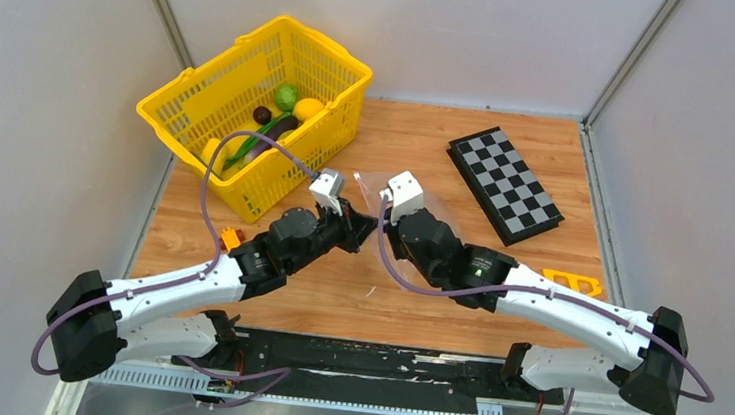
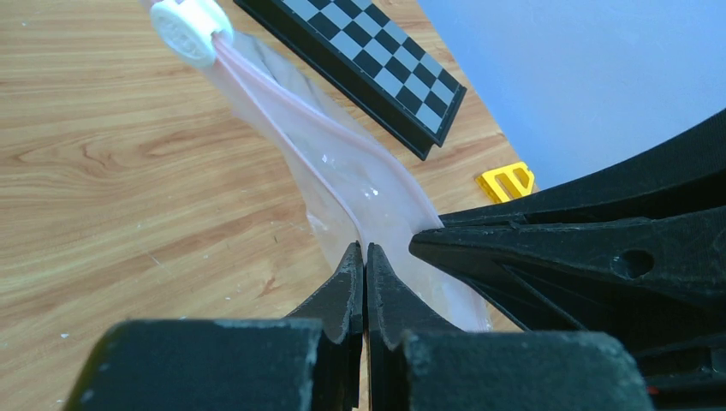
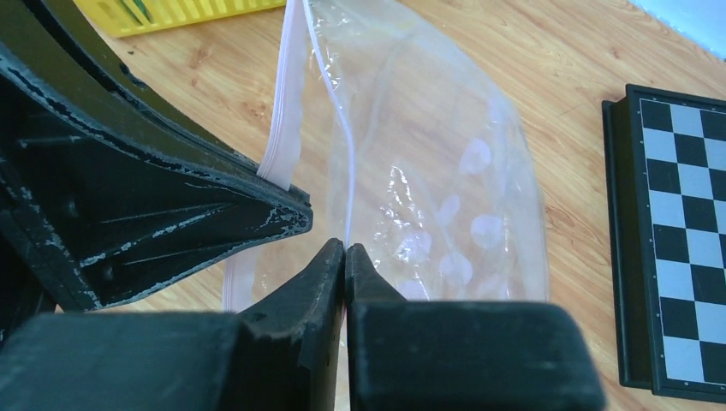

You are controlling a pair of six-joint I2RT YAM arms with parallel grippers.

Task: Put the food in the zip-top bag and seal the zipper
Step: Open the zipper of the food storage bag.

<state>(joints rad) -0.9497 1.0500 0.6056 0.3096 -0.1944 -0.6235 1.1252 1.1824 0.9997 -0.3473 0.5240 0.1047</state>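
The zip-top bag [image 1: 373, 188] is clear and crinkly with faint round pink prints [image 3: 445, 197], and it hangs between my two grippers over the middle of the table. My left gripper [image 2: 365, 250] is shut on the pale pink zipper [image 2: 291, 141] strip. My right gripper [image 3: 344, 248] is shut on the opposite clear lip of the bag, right beside the left gripper's fingers [image 3: 248, 210]. In the top view both grippers meet tip to tip, left gripper [image 1: 367, 224] and right gripper [image 1: 383, 227]. The food [image 1: 285, 110] lies in the yellow basket: green ball, lemon, dark ball, eggplant, green pods.
The yellow lattice basket [image 1: 202, 103] stands at the back left. A folded chequerboard [image 1: 504, 184] lies at the right. Orange toy pieces sit near the left arm [image 1: 230, 239] and at the table's right edge [image 1: 573, 282]. A white round piece [image 2: 190, 30] sits at the zipper's far end.
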